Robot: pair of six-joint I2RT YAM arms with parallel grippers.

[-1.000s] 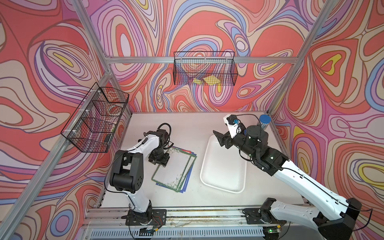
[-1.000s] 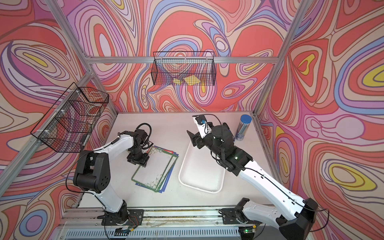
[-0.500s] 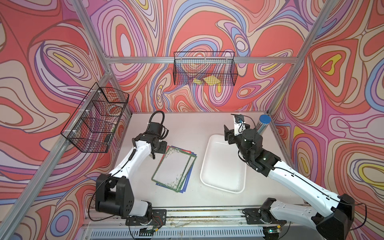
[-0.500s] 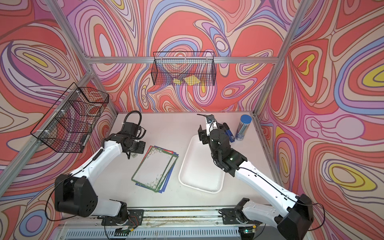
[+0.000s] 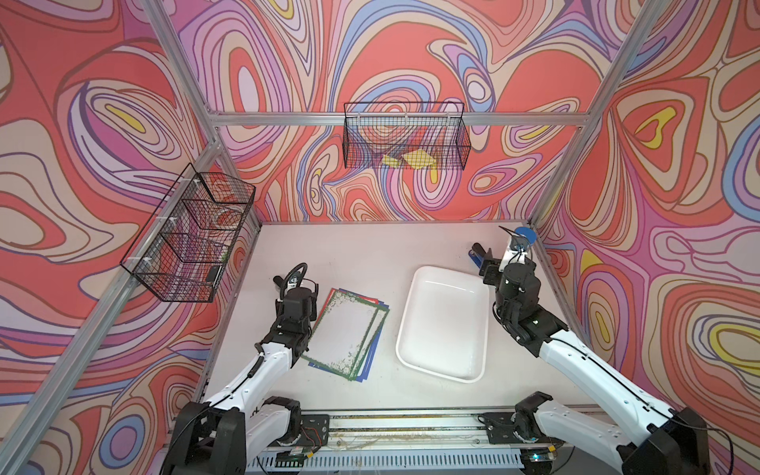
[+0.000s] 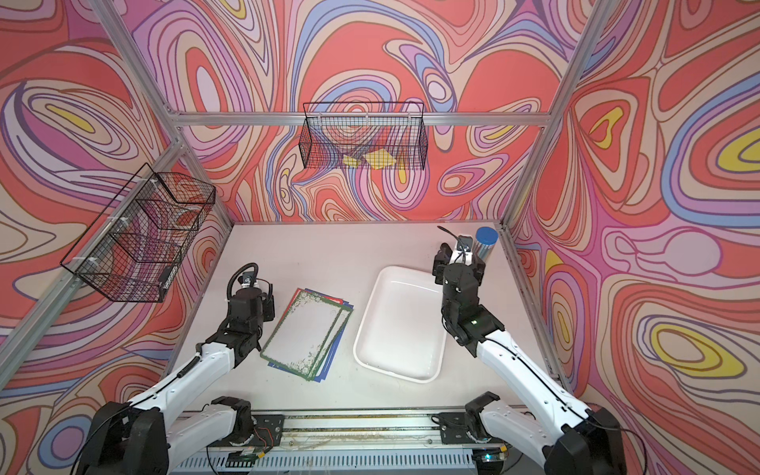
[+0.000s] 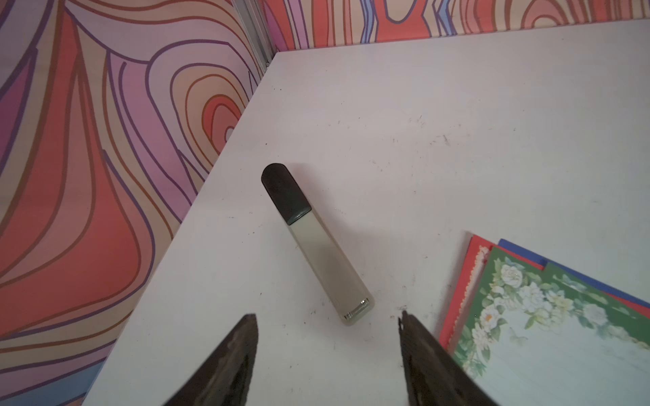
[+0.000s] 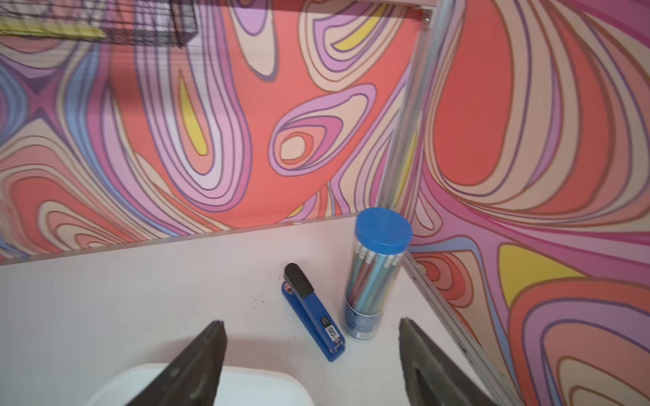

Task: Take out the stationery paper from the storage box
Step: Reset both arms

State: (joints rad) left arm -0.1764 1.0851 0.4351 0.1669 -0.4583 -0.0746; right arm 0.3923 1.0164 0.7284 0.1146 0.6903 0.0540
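Left wrist view is showing the left gripper (image 7: 327,334) wide and empty, paper (image 7: 548,337) lying just beside it; lifting straight up is looking safest.

— Is all the paper (image 5: 347,329) visible?
— No. The green-bordered top sheet covers the others down to slivers, and the left wrist view crops the stack.
— And the box (image 8: 260,386)?
— The right wrist view shows just one end of it. From above, the right arm (image 5: 575,353) hides most of the stapler (image 5: 475,253).
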